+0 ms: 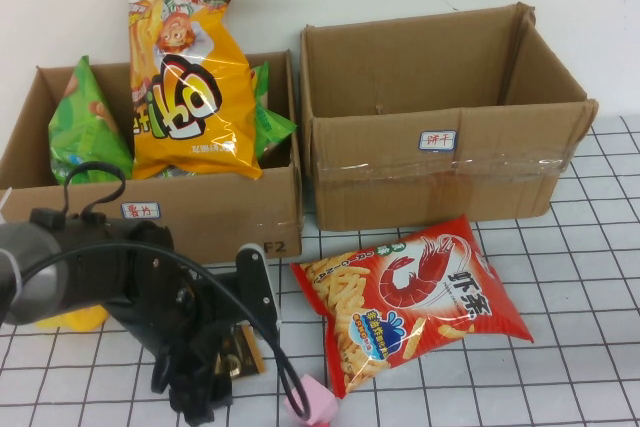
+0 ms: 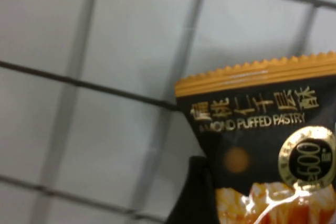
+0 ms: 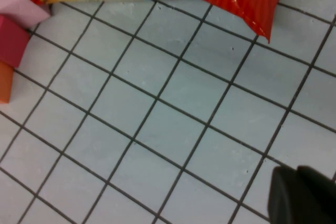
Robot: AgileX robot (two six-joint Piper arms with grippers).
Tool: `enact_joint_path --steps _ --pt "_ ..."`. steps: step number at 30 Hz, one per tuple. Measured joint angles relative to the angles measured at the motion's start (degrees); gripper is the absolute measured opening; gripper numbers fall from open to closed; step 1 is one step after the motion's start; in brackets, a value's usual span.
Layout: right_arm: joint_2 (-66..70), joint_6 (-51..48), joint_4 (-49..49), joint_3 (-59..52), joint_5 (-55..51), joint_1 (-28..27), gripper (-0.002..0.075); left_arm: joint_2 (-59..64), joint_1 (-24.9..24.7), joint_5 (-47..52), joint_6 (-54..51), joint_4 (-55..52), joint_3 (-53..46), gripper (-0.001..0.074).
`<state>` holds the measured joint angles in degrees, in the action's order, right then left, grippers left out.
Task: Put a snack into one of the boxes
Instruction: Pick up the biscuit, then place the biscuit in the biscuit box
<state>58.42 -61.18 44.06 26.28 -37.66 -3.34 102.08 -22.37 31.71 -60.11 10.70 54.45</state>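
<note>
Left box point(image 1: 215, 209): stands at the table's point(image 1: 580, 277) back left, touching or just beside the right box.
Right box point(image 1: 440, 172): stands at the back, right of centre.
Tall snack bag point(image 1: 185, 77): stands upright in the left box, rising above its rim.
Side bags point(image 1: 85, 127): in the left box, one on either side of the tall bag.
Prawn cracker bag point(image 1: 420, 297): lies flat on the table, in front of the right box.
Small pastry packet point(image 1: 243, 352): lies on the table in front of the left box, left of the prawn cracker bag, apparently beneath the left gripper.
Left gripper point(image 1: 225, 347): low over the table at front left, jaws spread.
Right gripper point(image 3: 302, 200): well above the table, in front of the prawn cracker bag.
Small blocks point(image 1: 318, 405): at the front edge, just before the prawn cracker bag's near corner.
</note>
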Motion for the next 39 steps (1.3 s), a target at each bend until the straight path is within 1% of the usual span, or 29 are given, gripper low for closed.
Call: enact_joint_path --steps 3,6,10,14,18,23,32,35,39 --pt "0.00 -0.34 0.37 0.00 0.00 0.00 -0.0001 0.21 0.00 2.90 0.00 3.66 0.00 0.0501" --pt "0.00 -0.46 0.65 0.00 -0.23 0.00 -0.0001 0.25 0.00 2.97 0.00 6.04 0.00 0.0459" --pt "0.00 -2.06 2.57 0.00 -0.24 0.00 -0.0001 0.34 0.00 2.97 0.57 7.69 0.00 0.0428" --pt "0.00 -5.05 4.92 0.00 -0.84 0.00 -0.0001 0.34 0.00 2.56 5.08 8.18 0.00 0.0387" --pt "0.00 -6.99 6.40 0.00 -1.42 0.00 -0.0001 0.34 0.00 2.34 9.24 11.12 0.00 0.0345" --pt "0.00 -7.47 6.90 0.00 -1.51 0.00 -0.0001 -1.10 0.00 2.97 10.25 15.05 0.51 0.0336" --pt "0.00 -7.47 7.43 0.00 -1.51 0.00 -0.0001 -10.18 0.00 6.93 10.83 19.13 4.74 0.0334" --pt "0.00 -7.47 7.43 0.00 -1.51 0.00 -0.0001 -12.48 0.00 8.17 10.83 23.60 7.64 0.0334" --pt "0.00 -8.02 7.56 0.00 -1.51 0.00 -0.0001 -13.29 0.00 7.24 8.77 35.90 13.98 0.0334"
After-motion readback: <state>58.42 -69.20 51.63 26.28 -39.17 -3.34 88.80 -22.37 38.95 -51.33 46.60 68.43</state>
